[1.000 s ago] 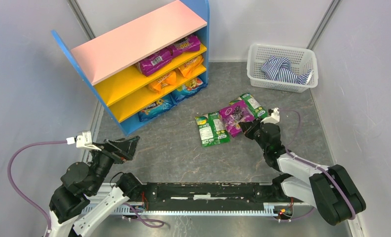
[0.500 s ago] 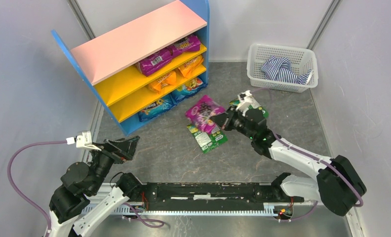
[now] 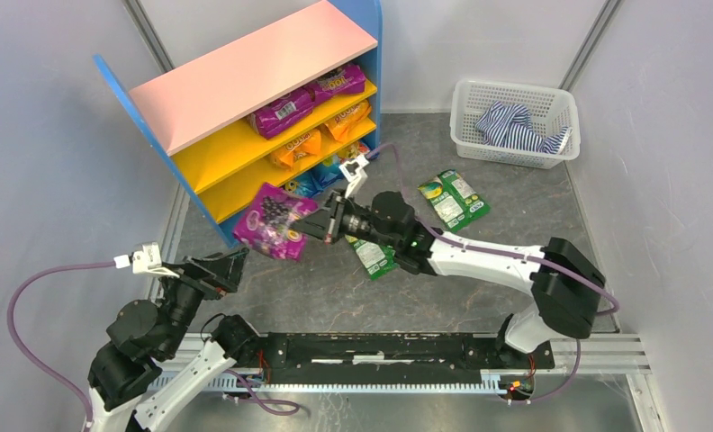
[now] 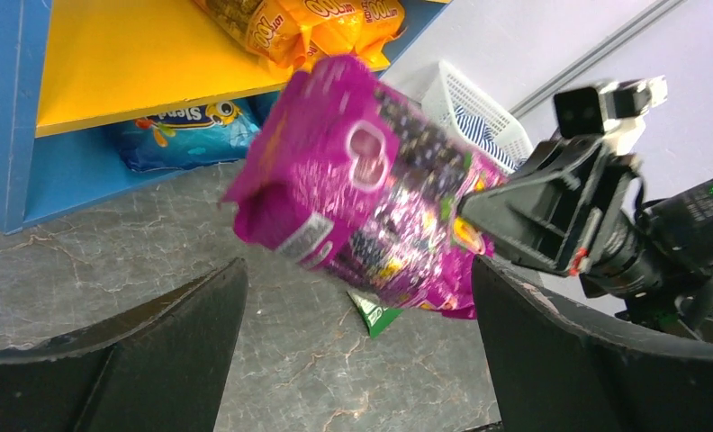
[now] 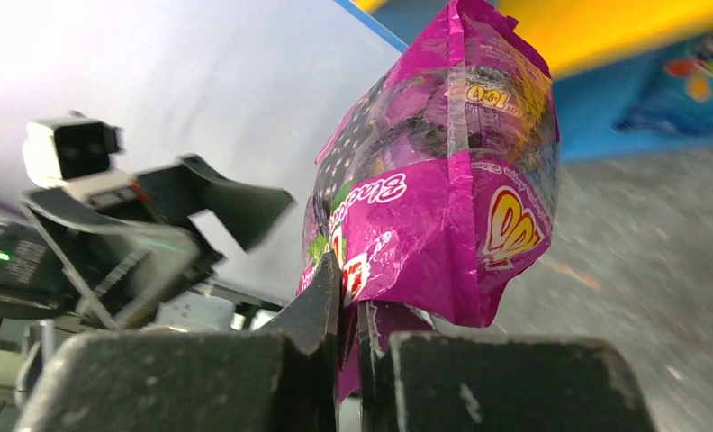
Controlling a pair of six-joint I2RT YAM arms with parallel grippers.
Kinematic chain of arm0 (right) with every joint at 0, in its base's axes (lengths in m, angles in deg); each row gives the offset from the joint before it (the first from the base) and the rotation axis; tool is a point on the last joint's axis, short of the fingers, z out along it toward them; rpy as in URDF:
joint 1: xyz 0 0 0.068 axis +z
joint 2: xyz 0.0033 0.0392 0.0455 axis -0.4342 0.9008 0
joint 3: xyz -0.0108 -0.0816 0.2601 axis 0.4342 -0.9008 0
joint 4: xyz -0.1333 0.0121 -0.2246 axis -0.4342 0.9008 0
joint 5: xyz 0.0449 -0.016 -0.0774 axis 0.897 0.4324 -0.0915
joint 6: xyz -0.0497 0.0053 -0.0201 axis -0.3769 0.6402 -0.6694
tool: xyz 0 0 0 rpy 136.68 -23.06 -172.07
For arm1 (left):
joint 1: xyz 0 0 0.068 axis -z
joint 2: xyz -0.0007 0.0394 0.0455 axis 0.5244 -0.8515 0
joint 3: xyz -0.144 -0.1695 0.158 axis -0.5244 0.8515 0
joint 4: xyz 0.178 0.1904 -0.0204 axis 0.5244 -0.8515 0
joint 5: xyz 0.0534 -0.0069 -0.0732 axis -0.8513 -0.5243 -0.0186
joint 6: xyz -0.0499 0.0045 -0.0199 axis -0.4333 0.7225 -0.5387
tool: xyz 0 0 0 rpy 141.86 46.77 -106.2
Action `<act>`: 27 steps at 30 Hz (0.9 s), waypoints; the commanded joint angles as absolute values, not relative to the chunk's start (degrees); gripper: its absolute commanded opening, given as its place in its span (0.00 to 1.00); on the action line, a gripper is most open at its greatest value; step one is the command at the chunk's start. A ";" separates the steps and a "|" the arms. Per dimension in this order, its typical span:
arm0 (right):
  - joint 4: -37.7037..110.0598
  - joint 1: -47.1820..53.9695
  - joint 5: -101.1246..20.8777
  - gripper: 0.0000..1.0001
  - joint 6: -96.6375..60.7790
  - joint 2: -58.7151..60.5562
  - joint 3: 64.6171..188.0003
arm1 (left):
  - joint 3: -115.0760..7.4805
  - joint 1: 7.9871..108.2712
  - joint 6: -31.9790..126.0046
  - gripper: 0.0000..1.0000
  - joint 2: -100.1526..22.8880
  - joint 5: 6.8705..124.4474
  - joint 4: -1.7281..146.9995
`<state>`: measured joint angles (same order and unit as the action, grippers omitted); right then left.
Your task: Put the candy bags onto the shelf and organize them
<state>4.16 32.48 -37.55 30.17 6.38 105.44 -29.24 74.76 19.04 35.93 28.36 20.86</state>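
right gripper (image 3: 320, 225) pinching purple candy bag (image 3: 272, 221) near shelf (image 3: 245, 76); left gripper (image 3: 220, 272) spread.

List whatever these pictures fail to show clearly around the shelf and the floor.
- Top view: the blue bags low in the shelf, partly hidden by the purple bag.
- Top view: one green bag, mostly covered by the right arm.
- Left wrist view: the purple bag's lettering, blurred.
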 commanded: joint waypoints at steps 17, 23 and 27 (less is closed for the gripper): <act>-10.40 36.58 -56.34 0.01 31.99 26.42 139.93 | -30.50 74.61 17.81 1.00 36.25 26.43 20.84; -9.73 36.58 -60.44 0.01 33.02 30.59 143.57 | -30.50 74.61 17.81 1.00 36.25 26.46 20.79; -8.75 36.61 -62.60 0.01 33.34 33.87 147.08 | -30.41 74.61 17.86 1.00 36.25 26.46 20.87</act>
<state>-2.50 36.74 -57.98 32.31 33.03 140.06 -29.38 74.76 19.02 35.95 27.49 19.83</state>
